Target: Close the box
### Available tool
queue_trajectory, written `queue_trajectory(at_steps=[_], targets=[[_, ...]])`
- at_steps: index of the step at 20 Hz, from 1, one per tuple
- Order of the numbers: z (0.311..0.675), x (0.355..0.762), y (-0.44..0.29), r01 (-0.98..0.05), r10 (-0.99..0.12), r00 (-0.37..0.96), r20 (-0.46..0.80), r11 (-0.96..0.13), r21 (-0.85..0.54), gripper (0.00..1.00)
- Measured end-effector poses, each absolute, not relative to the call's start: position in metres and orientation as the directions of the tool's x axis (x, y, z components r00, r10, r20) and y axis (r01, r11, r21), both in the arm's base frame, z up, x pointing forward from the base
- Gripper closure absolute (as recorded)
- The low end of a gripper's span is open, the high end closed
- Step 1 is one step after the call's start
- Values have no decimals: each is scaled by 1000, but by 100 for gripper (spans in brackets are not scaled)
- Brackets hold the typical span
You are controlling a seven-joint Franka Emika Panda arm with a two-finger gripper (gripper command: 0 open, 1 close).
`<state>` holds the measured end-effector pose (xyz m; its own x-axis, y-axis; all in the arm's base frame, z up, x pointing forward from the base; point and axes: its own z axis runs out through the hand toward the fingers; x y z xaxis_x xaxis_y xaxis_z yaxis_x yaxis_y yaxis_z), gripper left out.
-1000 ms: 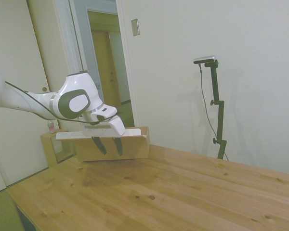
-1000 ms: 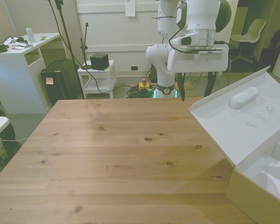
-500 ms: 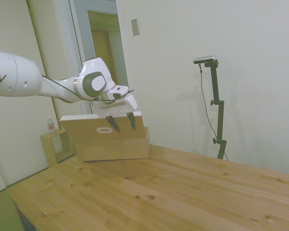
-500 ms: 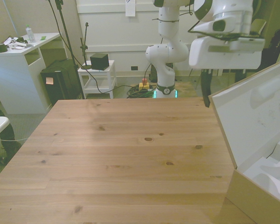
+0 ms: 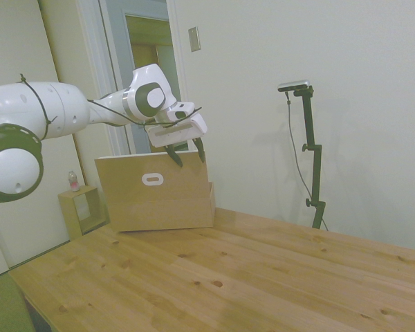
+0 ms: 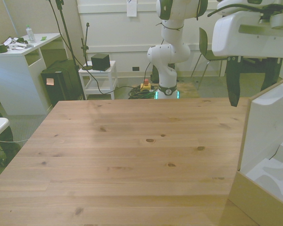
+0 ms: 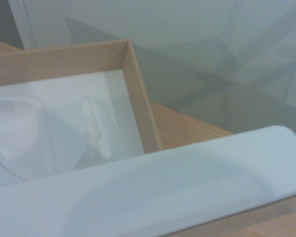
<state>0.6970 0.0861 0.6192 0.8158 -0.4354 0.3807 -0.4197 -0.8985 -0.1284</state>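
One wide brown cardboard box (image 5: 162, 204) sits at the left of the side view on the wooden surface (image 5: 249, 277), its big flap (image 5: 152, 178) standing nearly upright with the white oval ring logo (image 5: 151, 180) facing out. The jaws (image 5: 185, 155) hang spread right at the flap's top edge, dark fingers (image 5: 173, 158) pointing down, pinching nothing. Left of the box stands a small open wooden cube shelf (image 5: 79, 209); the wrist view shows the box's white moulded lining (image 7: 64, 128).

Wooden table (image 5: 263, 270) — cardboard box (image 5: 167, 211) on its far corner
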Motion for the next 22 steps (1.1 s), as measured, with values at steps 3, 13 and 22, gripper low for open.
queue_trajectory(at_steps=[3,13,22], targets=[[625,713,91,-411,-429,811,398,-902,-133,0],[602,731,85,-452,-450,826,340,-889,-76,0],[580,672,39,-598,-585,789,186,-802,15,0]])
